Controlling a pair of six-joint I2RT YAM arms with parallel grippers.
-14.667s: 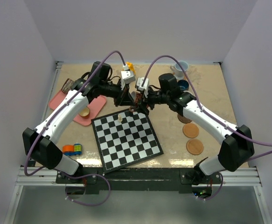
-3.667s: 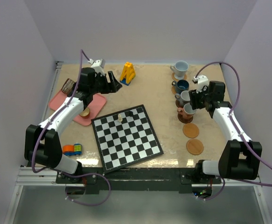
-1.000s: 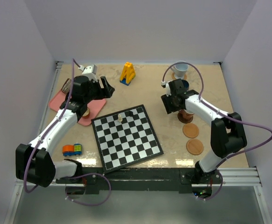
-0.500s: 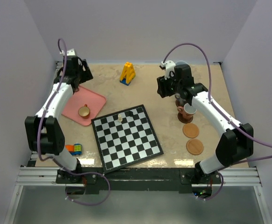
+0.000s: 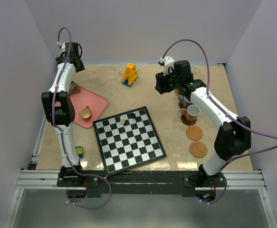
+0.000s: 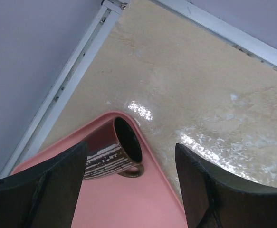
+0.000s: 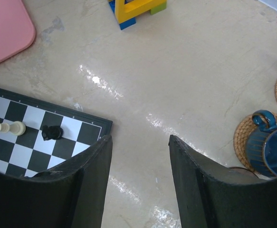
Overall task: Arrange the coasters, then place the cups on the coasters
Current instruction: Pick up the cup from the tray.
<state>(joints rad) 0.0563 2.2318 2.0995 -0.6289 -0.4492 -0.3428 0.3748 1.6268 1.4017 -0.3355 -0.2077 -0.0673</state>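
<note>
The left gripper hangs over the far left corner of the table, its fingers spread wide with nothing between them. Below it a dark mug lies on its side at the far corner of the pink tray. A tan cup stands upright nearer on the same tray. The right gripper is likewise open and empty, above bare table to the right of the yellow block and the chessboard. To its right a dark teal cup sits on a coaster. Nearer, a coppery pink cup stands on a dark coaster, with two bare coasters nearer still along the right side
</note>
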